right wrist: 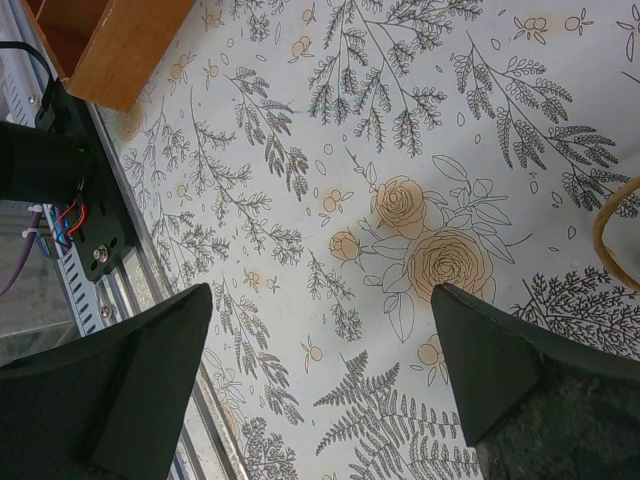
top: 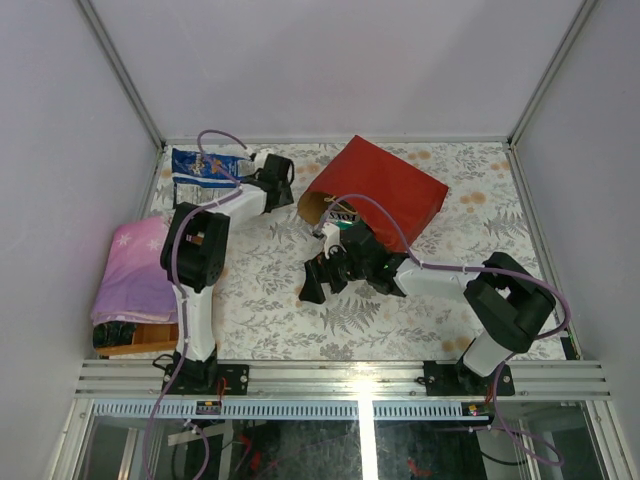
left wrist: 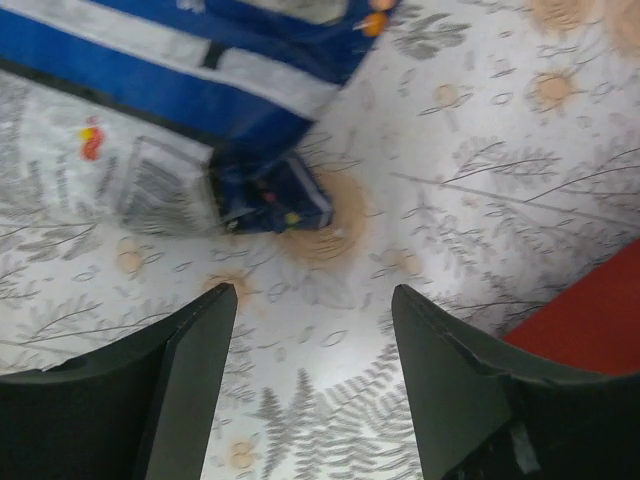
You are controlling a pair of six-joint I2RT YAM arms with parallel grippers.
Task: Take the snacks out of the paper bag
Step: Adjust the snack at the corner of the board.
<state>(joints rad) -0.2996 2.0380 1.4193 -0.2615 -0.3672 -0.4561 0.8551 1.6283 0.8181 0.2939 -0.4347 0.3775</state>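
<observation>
- Paper bag (top: 385, 190): lies on its side at upper centre of the top view, brown mouth turned left; shows as a red corner at the right edge of the left wrist view.
- Blue-and-white pack (top: 200, 165): rests flat at upper left, outside the bag; print too blurred to read.
- Left gripper (left wrist: 312, 295): hovers between pack and bag, fingers spread, pinching nothing.
- Right gripper (right wrist: 320, 295): hangs just below the bag mouth, fingers wide apart, empty.
- Twine handle (right wrist: 612, 225): curves in at the right edge of the right wrist view.
</observation>
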